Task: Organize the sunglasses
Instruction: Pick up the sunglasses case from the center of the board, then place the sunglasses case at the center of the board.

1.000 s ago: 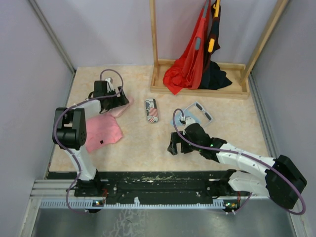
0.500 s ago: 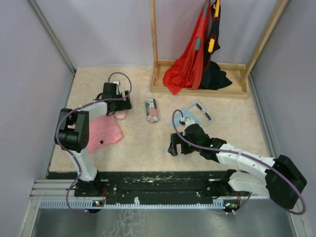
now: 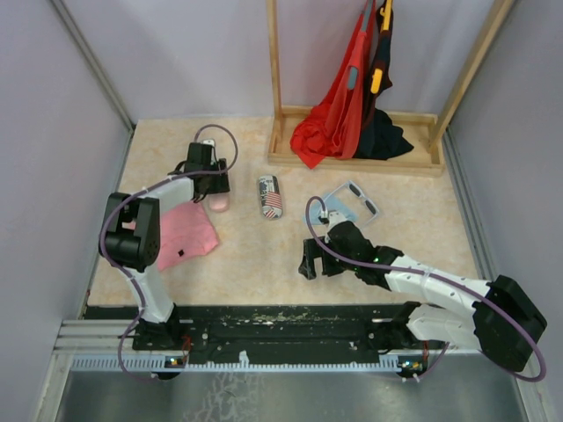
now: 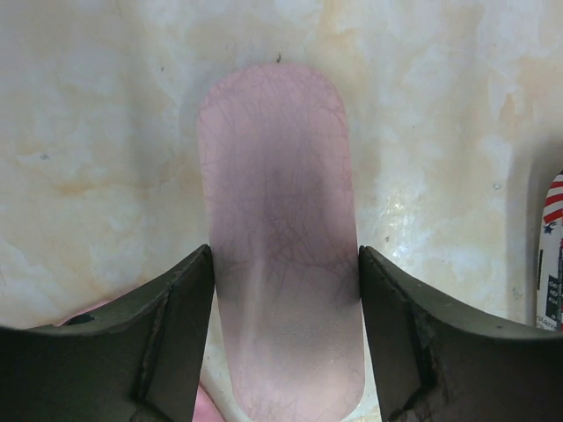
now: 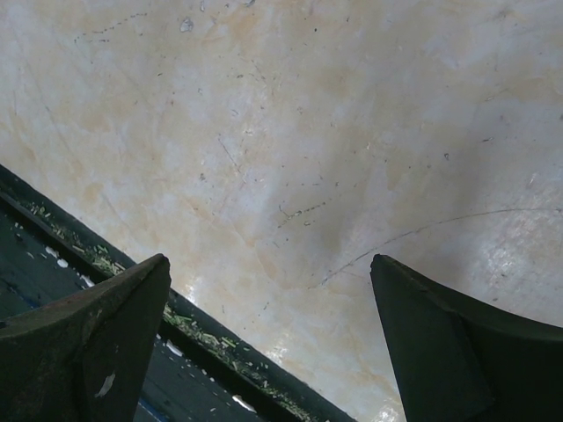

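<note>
One pair of sunglasses point(image 3: 359, 200), thin white frame and dark lenses, lies on a light-blue cloth point(image 3: 329, 201) right of centre. At the far left my left gripper point(image 3: 214, 188) point(image 4: 283, 255) straddles an oblong pink glasses case point(image 3: 217, 204) point(image 4: 281, 220). Both fingers press against the case's long sides. My right gripper point(image 3: 307, 261) point(image 5: 271, 264) hangs open over bare tabletop by the near edge, with nothing between its fingers, a short way in front of the sunglasses.
A flag-printed glasses case point(image 3: 271, 196) point(image 4: 552, 264) lies right of the pink case. A pink cloth point(image 3: 180, 236) is spread near the left arm. A wooden rack point(image 3: 352, 160) with red and dark garments point(image 3: 339, 114) stands at the back. A black rail point(image 3: 264, 321) point(image 5: 53, 264) runs along the near edge.
My left gripper has stayed over the pink case and its fingers have come in against the case's sides. The right arm has stayed in place.
</note>
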You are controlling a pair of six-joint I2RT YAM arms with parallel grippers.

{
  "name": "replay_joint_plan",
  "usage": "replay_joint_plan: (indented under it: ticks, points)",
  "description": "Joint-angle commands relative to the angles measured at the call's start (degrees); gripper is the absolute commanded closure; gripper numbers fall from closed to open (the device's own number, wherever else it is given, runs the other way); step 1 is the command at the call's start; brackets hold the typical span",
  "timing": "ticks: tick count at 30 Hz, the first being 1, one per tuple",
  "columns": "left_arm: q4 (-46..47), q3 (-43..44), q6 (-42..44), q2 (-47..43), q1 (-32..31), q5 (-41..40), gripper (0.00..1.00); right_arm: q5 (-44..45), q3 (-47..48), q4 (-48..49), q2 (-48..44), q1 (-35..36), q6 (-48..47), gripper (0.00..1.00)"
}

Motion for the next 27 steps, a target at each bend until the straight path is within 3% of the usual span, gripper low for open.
replay_joint_plan:
  ticks: [1,7,27]
  points:
    - [-1.07,2.54,0.25,-0.04,-0.15,-0.07,0.36,0.38,2.93,0.52,-0.88,0.65,0.39,0.04]
    - [-2.71,0.42,-0.57,-3.45,-2.40,-2.30,0.48,1.47,2.92,-0.67,-2.07,0.95,0.38,0.04]
    - [-11.70,-18.09,-16.80,-20.96,-27.11,-10.52,0.49,3.77,2.45,-4.39,-5.35,1.77,1.11,0.04]
